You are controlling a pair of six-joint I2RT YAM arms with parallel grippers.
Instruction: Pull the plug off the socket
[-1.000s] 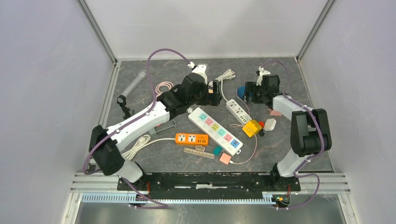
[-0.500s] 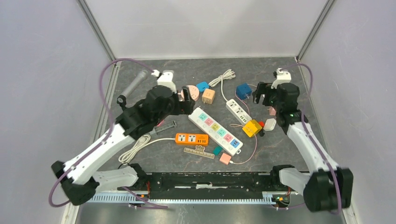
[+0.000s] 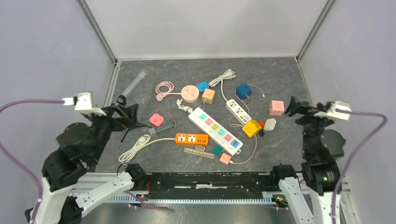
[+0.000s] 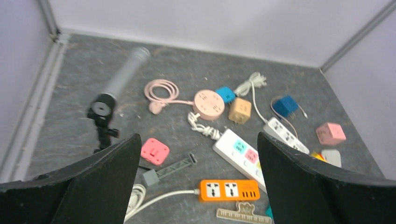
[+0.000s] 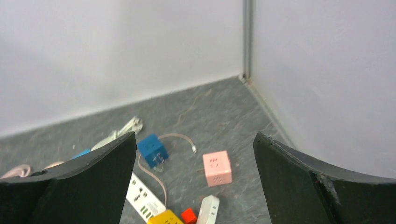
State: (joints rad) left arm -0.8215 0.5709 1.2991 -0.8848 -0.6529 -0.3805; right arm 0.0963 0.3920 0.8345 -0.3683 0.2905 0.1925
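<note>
A round pink socket (image 3: 189, 93) lies at the back middle of the table, with a small blue plug (image 3: 202, 86) against its right side and a tan cube adapter (image 3: 208, 96) beside it. They also show in the left wrist view: the socket (image 4: 209, 98), the blue plug (image 4: 225, 94), the tan cube (image 4: 240, 110). My left gripper (image 3: 125, 116) is open and empty, raised at the left edge, far from them; its jaws stand wide in its wrist view (image 4: 197, 135). My right gripper (image 3: 299, 109) is open and empty, raised at the right edge (image 5: 194, 134).
A long white strip with coloured outlets (image 3: 215, 130), a small white strip (image 3: 238, 111), an orange strip (image 3: 192, 139), a yellow cube (image 3: 251, 127), a blue cube (image 3: 243, 90), a pink cube (image 3: 276, 108) and a pink square plug (image 3: 157, 120) lie about. A small tripod (image 3: 122, 99) and grey microphone (image 3: 135, 82) stand left.
Both arms have pulled back from the back middle of the table to its left and right edges and risen. Neither carries anything. The pink cube now lies uncovered at the right.
</note>
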